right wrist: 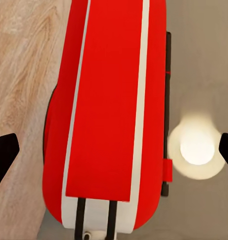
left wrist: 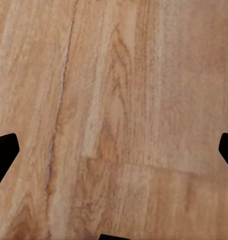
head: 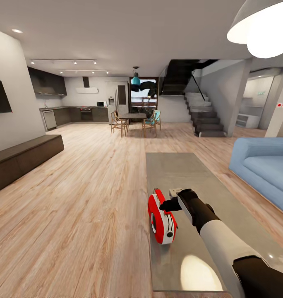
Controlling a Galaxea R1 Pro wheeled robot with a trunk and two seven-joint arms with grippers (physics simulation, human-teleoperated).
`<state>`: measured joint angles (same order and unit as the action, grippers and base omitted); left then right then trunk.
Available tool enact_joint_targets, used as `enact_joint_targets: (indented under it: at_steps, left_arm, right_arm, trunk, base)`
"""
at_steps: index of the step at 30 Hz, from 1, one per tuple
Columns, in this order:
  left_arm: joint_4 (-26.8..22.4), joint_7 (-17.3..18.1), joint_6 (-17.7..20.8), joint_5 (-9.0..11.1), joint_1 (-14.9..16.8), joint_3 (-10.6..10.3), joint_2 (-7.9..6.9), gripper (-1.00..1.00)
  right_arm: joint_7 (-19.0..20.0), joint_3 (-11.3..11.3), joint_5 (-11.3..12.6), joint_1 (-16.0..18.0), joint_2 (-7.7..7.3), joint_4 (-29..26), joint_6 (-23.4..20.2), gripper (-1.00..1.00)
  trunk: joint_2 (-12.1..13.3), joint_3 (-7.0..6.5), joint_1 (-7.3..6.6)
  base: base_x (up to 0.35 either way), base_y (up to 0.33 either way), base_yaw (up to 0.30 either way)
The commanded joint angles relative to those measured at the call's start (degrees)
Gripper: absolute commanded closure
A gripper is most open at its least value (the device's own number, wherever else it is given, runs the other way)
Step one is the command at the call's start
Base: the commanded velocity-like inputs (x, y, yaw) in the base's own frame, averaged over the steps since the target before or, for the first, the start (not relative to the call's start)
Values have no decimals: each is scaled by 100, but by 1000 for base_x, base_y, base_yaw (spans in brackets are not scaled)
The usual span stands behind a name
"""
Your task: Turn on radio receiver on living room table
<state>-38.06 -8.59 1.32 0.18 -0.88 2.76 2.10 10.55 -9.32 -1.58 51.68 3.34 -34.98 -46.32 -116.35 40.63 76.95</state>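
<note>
Right gripper (head: 171,204) reaches forward over the near part of the table (head: 187,174), its dark fingers pointing toward the upper side of the radio receiver (head: 161,217). In the head view the fingertips sit right at the radio's red body, but contact cannot be confirmed. In the right wrist view the two dark fingertips (right wrist: 5,155) appear at opposite edges of the picture, spread wide, with the radio (right wrist: 111,100) lying between and beyond them; nothing is gripped.

The radio is a small bright red rounded box with white trim. It stands close to the table's left edge, with wood floor (head: 83,194) just beside it. Its face with a round dark dial turns toward the camera in the head view. The glossy grey tabletop (right wrist: 199,60) reflects a round patch of lamp light (right wrist: 196,150) beside the radio.

Left gripper (left wrist: 114,150) looks at bare wood planks (left wrist: 114,100), its fingertips (left wrist: 3,155) set far apart at the picture's edges, holding nothing.

Around the table, a light blue sofa (head: 263,165) sits to the right, a white dome lamp (head: 261,29) hangs above, and a dining table with chairs (head: 133,120) and a staircase (head: 201,116) stand far behind.
</note>
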Motion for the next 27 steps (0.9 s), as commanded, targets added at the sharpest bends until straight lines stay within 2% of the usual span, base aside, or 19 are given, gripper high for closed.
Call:
enact_joint_targets:
  at_steps: [1,5,18,23,27]
  left_arm:
    - [0,-1,0,0,0,0,-3,-100]
    - [1,-2,0,0,0,-1,0,-100]
    - [2,6,3,0,0,1,1,-100]
    - [4,-1,1,0,0,5,1,-100]
    - [6,2,5,0,0,4,1,-100]
  right_arm:
    - [0,0,0,0,0,0,0,-100]
    - [0,0,0,0,0,0,0,-100]
    - [0,-9,-4,0,0,117,8,-100]
    - [0,-9,-2,0,0,122,9,-100]
    - [1,-9,-2,0,0,123,10,-100]
  trunk:
    - [-42,18,23]
    - [-202,90,110]
    - [-202,90,110]
    - [-403,180,220]
    - [-403,180,220]
  base:
    - [0,0,0]
    - [0,0,0]
    - [0,0,0]
    - [0,0,0]
    - [0,0,0]
